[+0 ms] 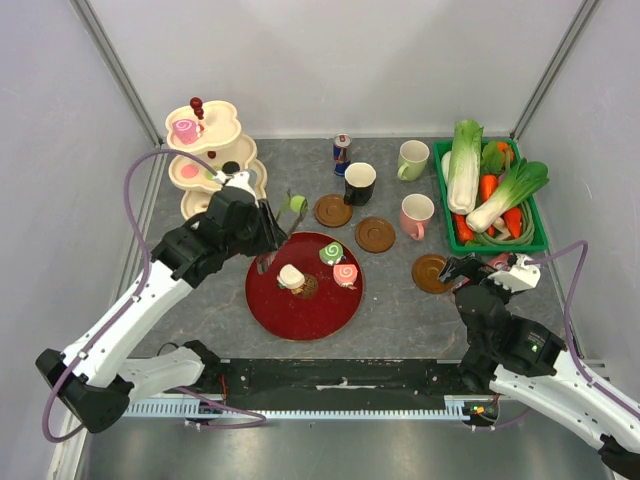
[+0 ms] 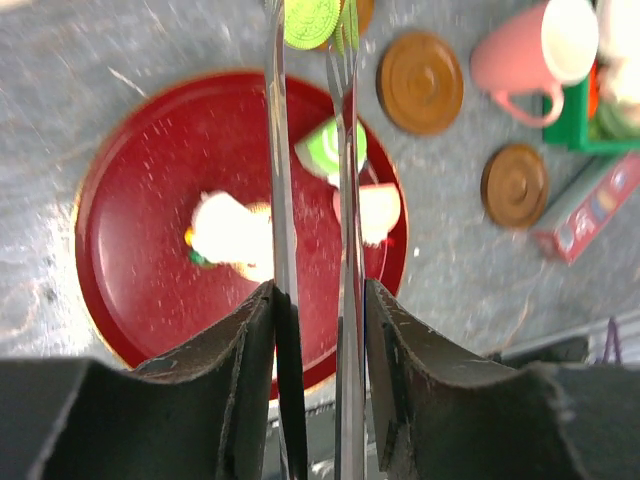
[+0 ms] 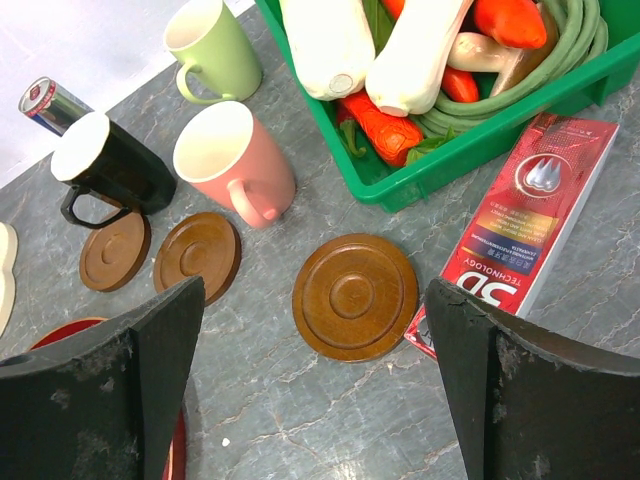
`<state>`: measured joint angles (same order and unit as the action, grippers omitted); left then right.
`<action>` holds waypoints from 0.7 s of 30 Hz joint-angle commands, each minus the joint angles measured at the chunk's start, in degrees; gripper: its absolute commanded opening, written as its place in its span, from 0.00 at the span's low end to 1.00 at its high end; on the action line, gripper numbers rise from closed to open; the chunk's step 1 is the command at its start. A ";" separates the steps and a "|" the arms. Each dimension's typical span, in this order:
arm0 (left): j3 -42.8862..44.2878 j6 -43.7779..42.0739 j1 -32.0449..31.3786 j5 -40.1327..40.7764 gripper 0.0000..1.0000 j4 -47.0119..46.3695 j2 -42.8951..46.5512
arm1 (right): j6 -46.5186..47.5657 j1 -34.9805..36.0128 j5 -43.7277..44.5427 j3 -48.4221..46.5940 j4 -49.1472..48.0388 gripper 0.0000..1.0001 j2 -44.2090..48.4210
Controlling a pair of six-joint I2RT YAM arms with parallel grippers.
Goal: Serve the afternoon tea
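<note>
Your left claw (image 2: pixel 320 292): clamps thin shiny metal tongs (image 2: pixel 280 200).
Your right claw (image 3: pixel 315 292): spread wide above round wooden coaster (image 3: pixel 352 297).

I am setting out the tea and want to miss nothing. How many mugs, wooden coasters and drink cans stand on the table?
Mugs: 3 (black, pink, green)
Wooden coasters: 3
Drink cans: 1
Total: 7

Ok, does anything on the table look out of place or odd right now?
Yes. A red toothpaste-style box lies flat on the table beside the green crate and a bare coaster. It doesn't belong with a tea setting. Nothing looks spilled or broken.
</note>
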<state>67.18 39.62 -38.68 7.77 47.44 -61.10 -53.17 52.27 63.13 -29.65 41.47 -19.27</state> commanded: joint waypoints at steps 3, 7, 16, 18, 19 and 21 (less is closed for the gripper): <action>0.33 -1.47 9.39 1.20 0.43 -12.27 1.95 | -1.06 0.02 2.26 -0.23 -0.25 0.98 0.72; 0.06 -2.26 13.97 1.11 0.44 -15.01 1.43 | -0.97 0.02 2.26 -0.50 -0.25 0.98 0.81; -1.35 -2.62 20.21 -0.39 0.44 -21.07 -0.33 | -0.62 0.02 2.26 -0.76 -0.16 0.98 0.81; -1.35 -2.70 21.09 -1.17 0.44 -21.95 -1.30 | -0.54 0.02 2.26 -0.85 -0.17 0.98 0.72; -1.43 -2.61 21.53 -1.53 0.44 -22.30 -1.65 | -0.53 0.02 2.26 -0.94 -0.08 0.98 0.72; -1.70 -2.61 22.50 -2.58 0.44 -23.18 -2.79 | -0.62 0.02 2.26 -0.76 -0.16 0.98 0.81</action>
<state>65.69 38.52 -17.69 6.92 30.26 -62.48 -53.10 52.27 63.11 -29.65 41.50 -18.81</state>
